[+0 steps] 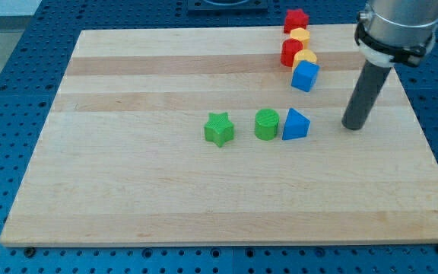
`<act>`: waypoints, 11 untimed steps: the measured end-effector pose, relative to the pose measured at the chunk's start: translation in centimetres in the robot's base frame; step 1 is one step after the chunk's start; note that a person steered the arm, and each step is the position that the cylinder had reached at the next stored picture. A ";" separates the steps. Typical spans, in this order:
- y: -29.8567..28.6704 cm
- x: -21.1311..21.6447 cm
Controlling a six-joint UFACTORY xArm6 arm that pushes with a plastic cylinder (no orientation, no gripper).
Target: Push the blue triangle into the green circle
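Green star (219,129) sat left of green circle (266,124); blue triangle (295,125) stood just off the circle's right side. My tip (352,125) stood apart, right of the triangle; no claw fitted.

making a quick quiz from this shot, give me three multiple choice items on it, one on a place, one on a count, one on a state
1. Where is my tip relative to the blue triangle?
A. to the view's right of it
B. to the view's left of it
C. resting on top of it

2. How many green blocks are on the wooden board?
A. one
B. two
C. four

3. How do the blue triangle and the green circle stand?
A. at opposite board edges
B. stacked
C. side by side, touching or nearly so

Answers:
1 A: the rod's end meets the board to the triangle's right, with bare wood between them.
2 B: only the green star and the green circle are green.
3 C: the triangle sits close to the circle's right side, with a narrow gap visible.
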State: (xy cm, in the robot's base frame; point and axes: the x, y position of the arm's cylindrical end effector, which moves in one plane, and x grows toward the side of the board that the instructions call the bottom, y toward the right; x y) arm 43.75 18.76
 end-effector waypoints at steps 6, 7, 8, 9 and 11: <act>-4.5 0.1; -5.8 0.1; -7.1 0.1; -8.0 0.1; -9.1 0.1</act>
